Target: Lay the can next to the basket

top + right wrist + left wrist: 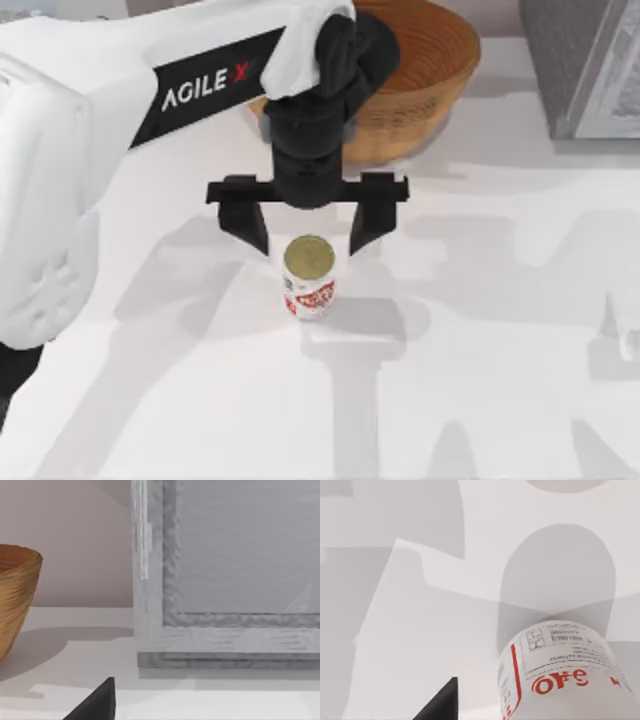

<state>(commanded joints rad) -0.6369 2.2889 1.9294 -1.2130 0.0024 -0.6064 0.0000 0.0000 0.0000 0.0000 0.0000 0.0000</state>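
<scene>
Top view: can [309, 277] upright at table [500, 400] centre, basket [420, 75] at 1 o'clock, well apart. Left gripper [308, 232] fingers spread, flanking the can's far side. Risk: off-centre closing may topple it.

Can [309, 278] stands upright on the desk [480, 380], well in front of the basket [425, 85] and slightly to its left. Left tool [308, 232] hangs between basket and can, just behind the can, fingers spread wide to either side of the can's far edge. A framed panel [585, 65] stands to the basket's right, apart from it.
</scene>
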